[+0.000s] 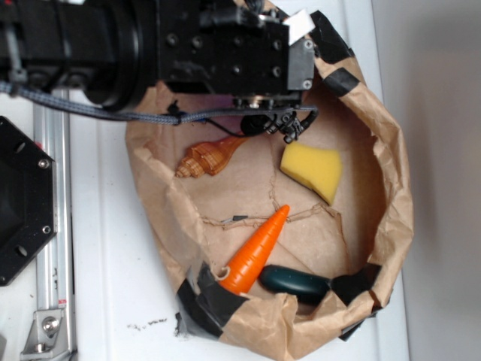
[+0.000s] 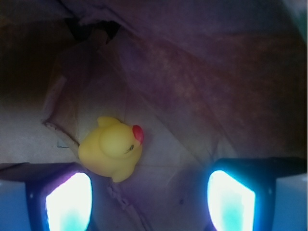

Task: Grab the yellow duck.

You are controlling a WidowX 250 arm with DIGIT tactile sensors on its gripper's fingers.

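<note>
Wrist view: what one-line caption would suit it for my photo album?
Open pincer hovering over a yellow duck lying on crumpled brown paper, closer to one finger.

The hand hangs low, its fingers spread wide.

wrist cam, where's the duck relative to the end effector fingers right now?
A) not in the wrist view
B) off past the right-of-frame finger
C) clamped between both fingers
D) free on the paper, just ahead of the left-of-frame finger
D: the yellow duck sits loose on the brown paper, just above the finger at the left of the frame; the end effector is open, with a wide gap and nothing in it.
</note>
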